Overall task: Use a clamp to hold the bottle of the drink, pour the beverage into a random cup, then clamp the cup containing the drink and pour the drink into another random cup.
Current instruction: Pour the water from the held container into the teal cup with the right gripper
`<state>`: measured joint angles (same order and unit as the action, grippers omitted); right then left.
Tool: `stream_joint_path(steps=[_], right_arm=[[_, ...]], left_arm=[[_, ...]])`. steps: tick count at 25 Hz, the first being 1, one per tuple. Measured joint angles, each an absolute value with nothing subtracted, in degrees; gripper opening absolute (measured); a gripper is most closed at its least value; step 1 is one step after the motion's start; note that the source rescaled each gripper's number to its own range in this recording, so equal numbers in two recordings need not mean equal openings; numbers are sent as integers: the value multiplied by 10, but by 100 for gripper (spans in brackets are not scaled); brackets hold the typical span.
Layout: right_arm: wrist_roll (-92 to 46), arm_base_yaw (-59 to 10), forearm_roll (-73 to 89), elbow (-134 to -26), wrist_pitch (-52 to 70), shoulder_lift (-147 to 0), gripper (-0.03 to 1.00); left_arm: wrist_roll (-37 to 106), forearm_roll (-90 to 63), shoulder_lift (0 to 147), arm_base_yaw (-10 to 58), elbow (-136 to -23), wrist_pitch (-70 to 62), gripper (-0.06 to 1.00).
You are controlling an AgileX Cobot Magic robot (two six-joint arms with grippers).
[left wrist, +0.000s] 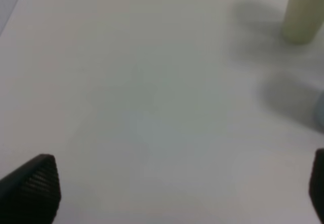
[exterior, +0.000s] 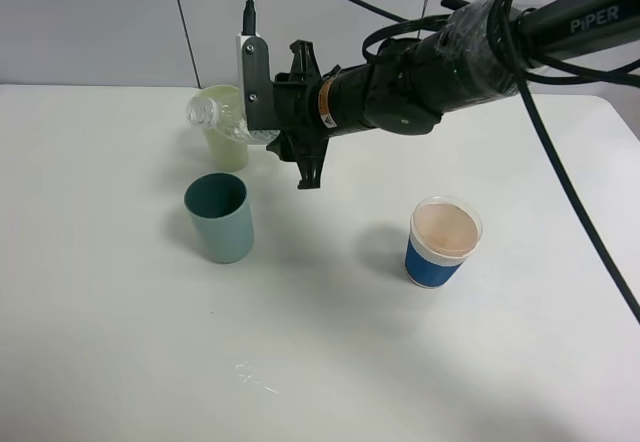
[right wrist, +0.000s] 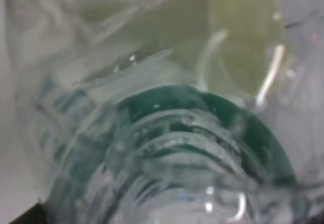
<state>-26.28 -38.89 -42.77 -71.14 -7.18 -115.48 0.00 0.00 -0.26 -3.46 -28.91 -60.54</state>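
Note:
My right gripper [exterior: 260,122] reaches in from the right and is shut on the clear bottle [exterior: 222,118]. The bottle lies almost level in the air, its open neck pointing left. It hangs in front of the pale yellow-green tumbler [exterior: 226,152] and above and behind the teal tumbler [exterior: 220,220]. In the right wrist view the bottle [right wrist: 152,148] fills the picture, with the teal tumbler [right wrist: 253,133] and the yellow-green tumbler [right wrist: 243,46] showing through it. My left gripper [left wrist: 174,193] is open over bare table, its ribbed fingertips [left wrist: 35,183] far apart, with the yellow-green tumbler [left wrist: 302,11] well ahead.
A short blue cup with a white rim [exterior: 443,244] stands to the right of the middle of the white table [exterior: 320,362]. The right arm's black cables [exterior: 560,162] hang over the table's right side. A grey wall closes off the back.

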Motion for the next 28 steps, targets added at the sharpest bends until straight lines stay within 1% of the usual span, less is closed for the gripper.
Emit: stream_joint_path(steps=[10,28], right_arm=[[-267,-393,-482,-713,-39,-1155,1],[-267,-394,-539,-713,-31,-1155,1]], left_arm=[[3,0,-3,-35,-289,-605,100],[0,0,-3,-35,-289,-605,100]])
